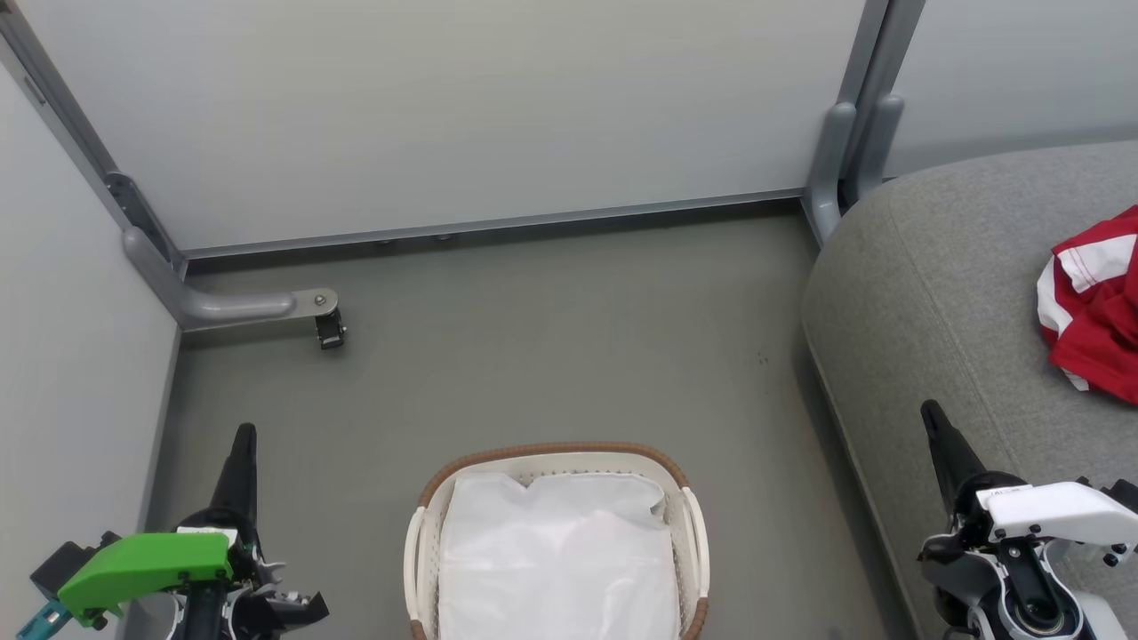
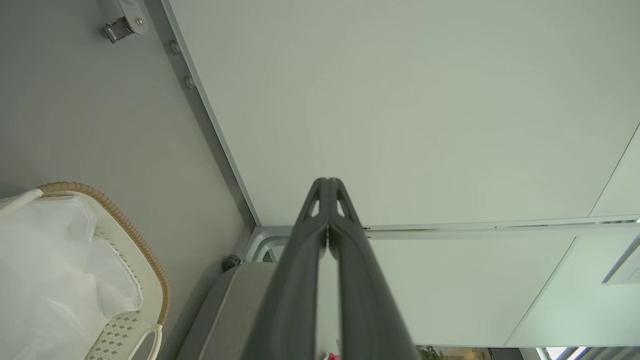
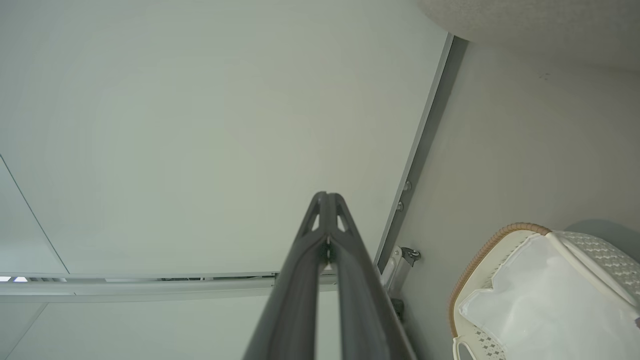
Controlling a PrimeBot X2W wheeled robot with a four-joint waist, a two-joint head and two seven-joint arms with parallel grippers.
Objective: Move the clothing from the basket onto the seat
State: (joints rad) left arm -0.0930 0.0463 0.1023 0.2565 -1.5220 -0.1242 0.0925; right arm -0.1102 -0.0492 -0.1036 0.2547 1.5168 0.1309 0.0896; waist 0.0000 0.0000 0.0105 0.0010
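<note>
at the far left of the head view, the left end effector (image 1: 245, 437) was clenched on nothing. its two long dark fingers were pressed together and pointed away from the robot above the grey floor (image 1: 551, 338). this reads as a parked pose, clear of the work zone.

in the centre, the oval white perforated plastic basket (image 1: 551, 450) with a brown woven-look rim stood on the floor directly before the robot, between the two arms. this position presumably let either arm reach into it. inside it lay a plain white liner sheet (image 1: 560, 551). no red fabric was visible on the sheet, so the basket appeared emptied of its load.

to the right, the large grey woven-fabric upholstered seat (image 1: 925, 293) stood near the basket, within easy reach of the right arm. the right end effector (image 1: 931, 416) was likewise clenched and empty, fingers together, poised over the seat's near edge.

at the far right, the soft bright red clothing (image 1: 1098, 302) with white bands lay crumpled on the seat cushion, well apart from the basket. judged from this layout, the transfer was complete or nearly so.
</note>
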